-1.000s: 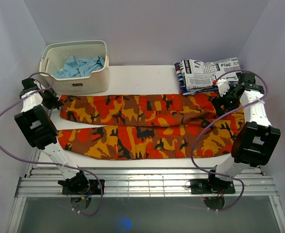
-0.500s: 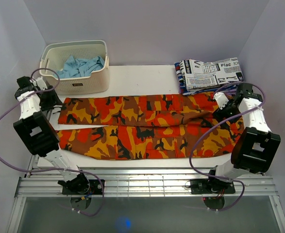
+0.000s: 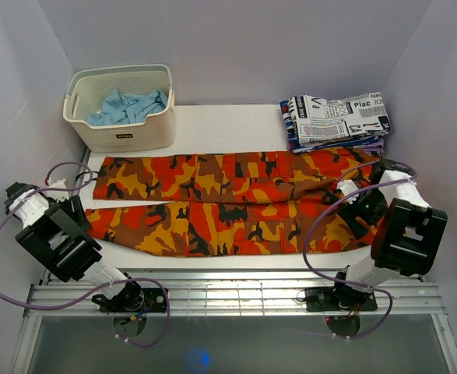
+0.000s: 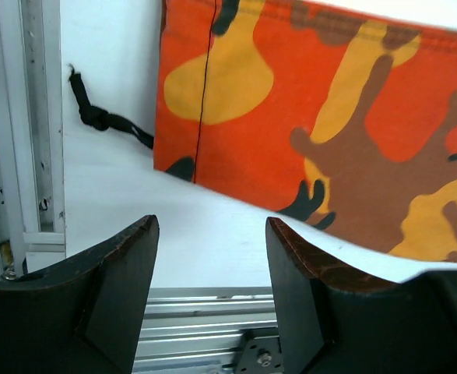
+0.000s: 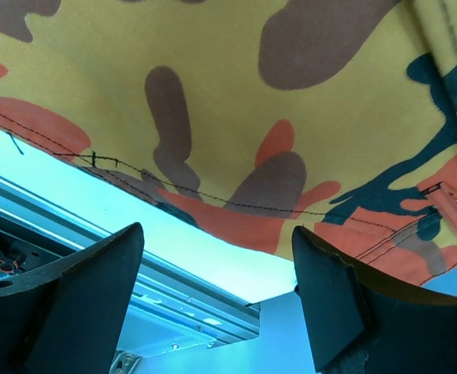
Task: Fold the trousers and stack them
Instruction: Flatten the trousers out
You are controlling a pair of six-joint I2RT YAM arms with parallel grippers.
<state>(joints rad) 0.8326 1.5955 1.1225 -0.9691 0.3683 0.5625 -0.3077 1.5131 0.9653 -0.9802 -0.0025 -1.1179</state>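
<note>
Top external view: the right arm covers part of the trousers at their right end, so the waist edge there is hard to trace. The fingers of both arms are mostly lost against the arms themselves.

The trousers lie flat on the table, and their long axis runs left to right across nearly its whole width. The two legs lie side by side, one farther and one nearer. The hems point left and the joined end is at the right.

In the left wrist view the left gripper has its jaws spread apart with nothing between them. It is just off a hem corner, and a black cord lies on the table beside that corner.

The right wrist view shows the right gripper with jaws wide and empty. It is close to the cloth, probably near the waist. The frame cuts the print off at the top and sides, so the exact spot is unclear.
</note>
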